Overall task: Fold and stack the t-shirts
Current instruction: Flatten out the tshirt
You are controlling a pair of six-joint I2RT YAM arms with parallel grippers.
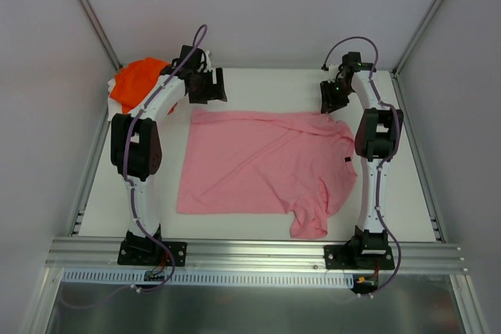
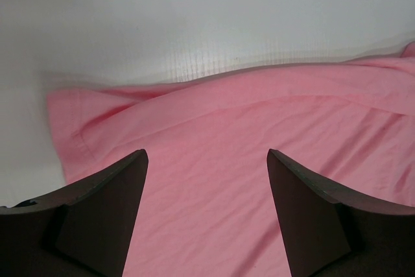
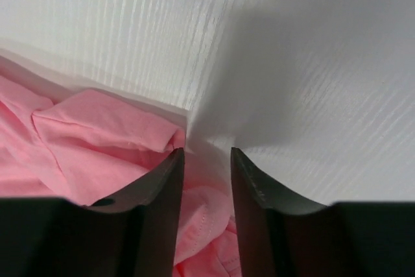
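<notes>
right claw (image 3: 206, 154) narrow at the far right corner of the pink shirt (image 1: 258, 163), grip unconfirmed; i see left claw (image 2: 206, 160) wide over its far left corner.

Pink t-shirt (image 1: 258, 166): plain light pink, no print, one small dark mark (image 1: 345, 161) near its right edge. Orange t-shirt (image 1: 135, 82): plain bright orange. Worktop (image 1: 407, 209): white, faint ribbed lines. Left arm (image 1: 142, 193), right arm (image 1: 374, 193): white links, black joints. Cables (image 1: 354, 38): purple.
</notes>
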